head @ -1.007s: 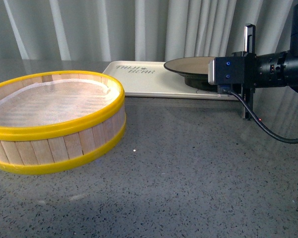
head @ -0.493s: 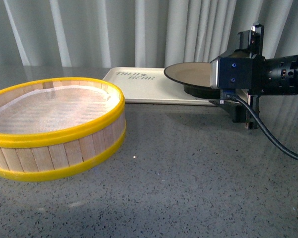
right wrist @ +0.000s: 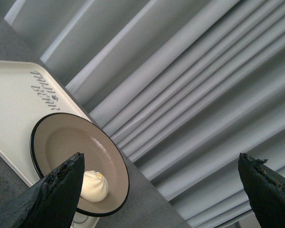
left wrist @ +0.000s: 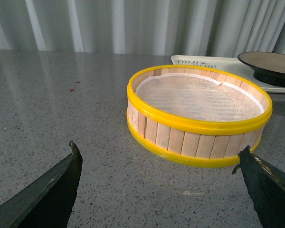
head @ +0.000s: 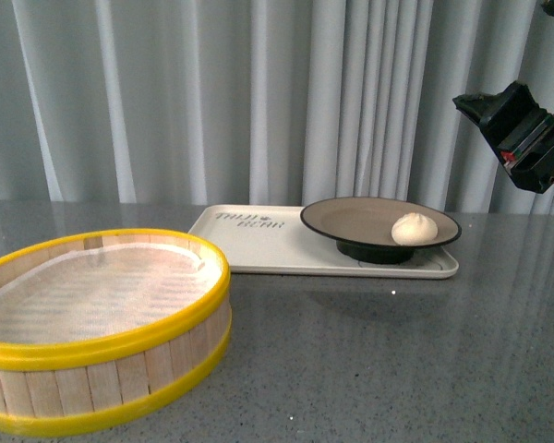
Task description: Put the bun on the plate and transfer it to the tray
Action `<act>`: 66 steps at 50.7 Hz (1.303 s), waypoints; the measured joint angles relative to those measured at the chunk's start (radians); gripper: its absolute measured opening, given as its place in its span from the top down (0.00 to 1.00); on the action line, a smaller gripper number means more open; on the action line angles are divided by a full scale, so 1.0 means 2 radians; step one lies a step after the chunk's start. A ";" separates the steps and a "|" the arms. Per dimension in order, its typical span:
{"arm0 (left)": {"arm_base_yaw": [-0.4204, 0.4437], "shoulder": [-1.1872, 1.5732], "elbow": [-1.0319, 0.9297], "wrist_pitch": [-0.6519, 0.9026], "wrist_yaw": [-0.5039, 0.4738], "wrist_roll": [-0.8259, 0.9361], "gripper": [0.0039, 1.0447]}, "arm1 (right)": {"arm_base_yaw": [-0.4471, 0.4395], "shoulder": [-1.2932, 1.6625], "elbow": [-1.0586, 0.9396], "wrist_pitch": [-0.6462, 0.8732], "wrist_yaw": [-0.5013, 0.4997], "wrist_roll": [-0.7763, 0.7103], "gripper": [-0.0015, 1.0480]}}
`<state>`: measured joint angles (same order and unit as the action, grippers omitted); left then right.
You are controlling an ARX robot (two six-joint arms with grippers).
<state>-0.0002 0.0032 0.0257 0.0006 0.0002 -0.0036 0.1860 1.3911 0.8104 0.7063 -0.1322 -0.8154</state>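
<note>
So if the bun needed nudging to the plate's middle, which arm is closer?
Probably the right: its claw hangs open near the plate and bun. The left claw sits by the steamer basket.

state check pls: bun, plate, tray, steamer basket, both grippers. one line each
bun: resting on the plate, right of centre, not gripped
plate: upright on the tray's right end
tray: flat on the table, carrying the plate
steamer basket: open, no lid, only a white liner inside
left gripper: open, holding nothing
right gripper: open, raised clear of the plate
</note>
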 joint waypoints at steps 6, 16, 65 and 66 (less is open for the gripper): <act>0.000 0.000 0.000 0.000 0.000 0.000 0.06 | 0.003 0.000 -0.002 -0.017 0.031 0.067 0.11; 0.000 0.000 0.000 0.000 -0.001 0.000 0.06 | -0.014 -0.076 -0.126 -0.012 0.144 0.351 0.51; 0.000 0.000 0.000 0.000 0.000 0.000 0.06 | -0.092 -0.335 -0.365 -0.038 0.067 0.402 0.98; 0.000 0.000 0.000 0.000 0.000 0.000 0.06 | -0.092 -0.338 -0.366 -0.040 0.067 0.402 0.98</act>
<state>-0.0002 0.0032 0.0257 0.0006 -0.0006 -0.0036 0.0017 0.7155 0.0776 0.6258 0.0017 -0.0116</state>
